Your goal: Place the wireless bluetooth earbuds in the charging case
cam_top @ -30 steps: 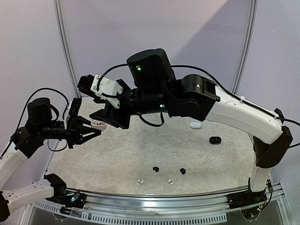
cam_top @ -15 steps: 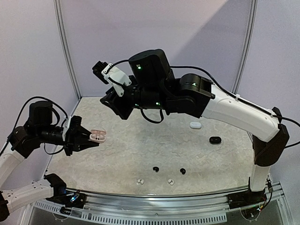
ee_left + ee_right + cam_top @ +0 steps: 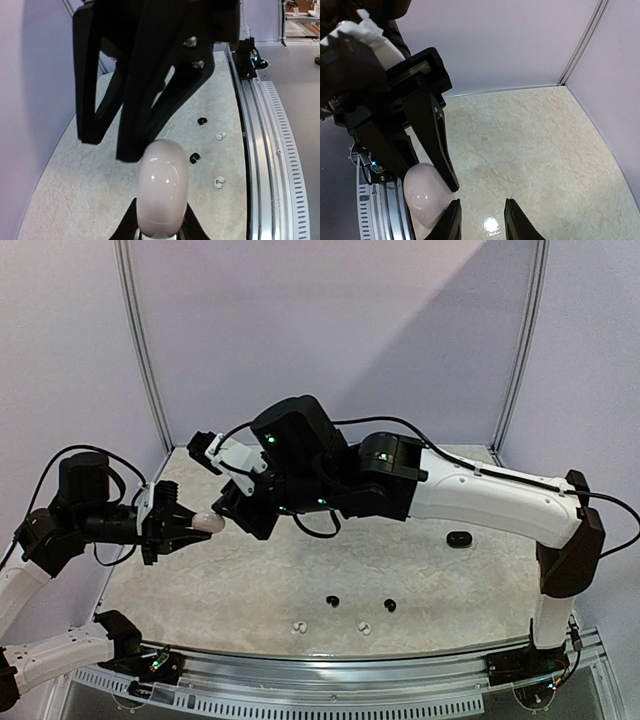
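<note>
Four tiny curved earbuds lie loose on the table (image 3: 250,580) just beyond the ribbed metal rail (image 3: 350,685) at its near edge: two white earbuds (image 3: 297,626) in front and two black earbuds (image 3: 332,600) just behind them. Above the table's left side, the left gripper (image 3: 188,526) pinches one glossy, pebble-shaped pale pink charging case (image 3: 162,190) by its end, well apart from the earbuds. The right gripper (image 3: 481,220) hangs just beside the case, its fingers slightly parted with nothing between them. Farther back on the right rests one small black case (image 3: 459,539). The tabletop is beige with a marbled pattern, and plain lilac walls (image 3: 330,330) rise behind it.
</note>
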